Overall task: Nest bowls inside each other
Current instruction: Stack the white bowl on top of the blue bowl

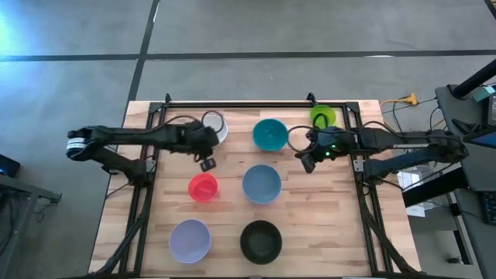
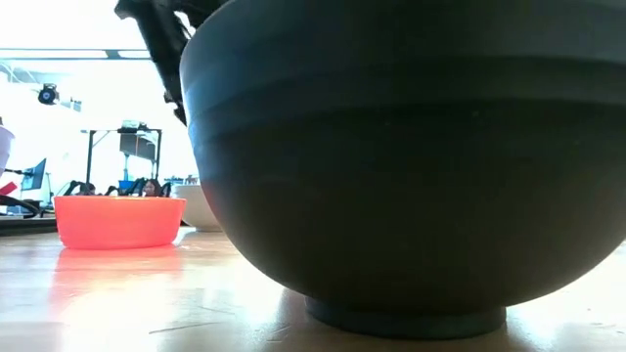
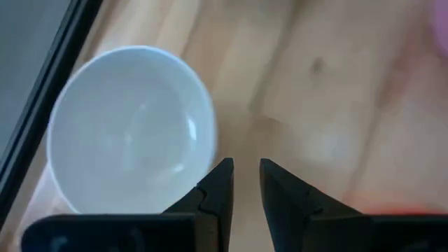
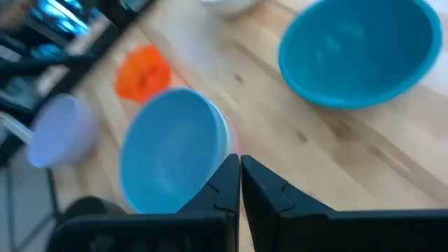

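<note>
Seven bowls stand upright on their bases on the wooden table: white bowl, teal bowl, lime green bowl, red bowl, blue bowl, lavender bowl and black bowl. Pink and mint bowls do not plainly show. My left gripper hovers between the white and red bowls. In its wrist view the left gripper is narrowly open beside the white bowl. My right gripper hangs right of the teal bowl. It is shut above bare wood to the right of the blue bowl, touching nothing.
A black metal frame runs along the table's far edge and down both sides. Bare wood lies between the bowls. The black bowl fills the low view, with the red bowl beyond it. Cables and equipment sit to the table's right.
</note>
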You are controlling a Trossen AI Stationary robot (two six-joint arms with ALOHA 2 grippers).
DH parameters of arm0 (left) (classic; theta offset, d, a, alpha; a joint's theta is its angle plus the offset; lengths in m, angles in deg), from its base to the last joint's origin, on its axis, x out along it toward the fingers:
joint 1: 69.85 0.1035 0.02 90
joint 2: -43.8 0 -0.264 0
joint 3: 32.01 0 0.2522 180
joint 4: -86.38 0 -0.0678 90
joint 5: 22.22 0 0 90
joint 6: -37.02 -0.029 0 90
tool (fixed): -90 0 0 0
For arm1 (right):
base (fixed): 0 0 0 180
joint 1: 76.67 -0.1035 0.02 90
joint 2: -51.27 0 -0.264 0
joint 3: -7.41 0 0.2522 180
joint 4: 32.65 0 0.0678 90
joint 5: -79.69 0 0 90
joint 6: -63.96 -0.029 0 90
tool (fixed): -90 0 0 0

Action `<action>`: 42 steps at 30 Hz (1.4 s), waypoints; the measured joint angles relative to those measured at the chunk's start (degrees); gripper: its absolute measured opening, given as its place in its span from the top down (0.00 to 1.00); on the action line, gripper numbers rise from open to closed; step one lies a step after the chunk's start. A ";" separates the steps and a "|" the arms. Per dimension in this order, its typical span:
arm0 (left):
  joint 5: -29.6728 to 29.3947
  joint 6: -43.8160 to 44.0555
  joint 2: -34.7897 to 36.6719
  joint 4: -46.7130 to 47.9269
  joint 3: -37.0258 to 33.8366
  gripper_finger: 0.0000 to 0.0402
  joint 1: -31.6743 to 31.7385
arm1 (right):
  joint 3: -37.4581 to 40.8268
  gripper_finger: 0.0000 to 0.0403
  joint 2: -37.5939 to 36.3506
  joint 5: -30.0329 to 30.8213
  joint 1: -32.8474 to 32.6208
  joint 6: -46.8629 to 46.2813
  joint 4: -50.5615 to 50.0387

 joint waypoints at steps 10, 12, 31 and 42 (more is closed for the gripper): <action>11.58 -4.03 -12.65 -0.01 8.60 0.86 9.41 | 2.81 0.98 -5.02 1.34 0.26 4.26 3.60; 14.32 -2.85 -14.61 0.71 10.18 0.86 10.95 | 2.56 0.98 -5.01 1.47 0.30 4.78 3.41; 17.49 0.58 -21.87 7.06 16.34 0.75 15.96 | 2.46 0.98 -4.97 1.63 0.30 5.40 3.36; 19.66 -1.13 -26.83 6.34 14.49 0.63 16.53 | 2.41 0.98 -4.95 1.64 0.30 5.34 4.32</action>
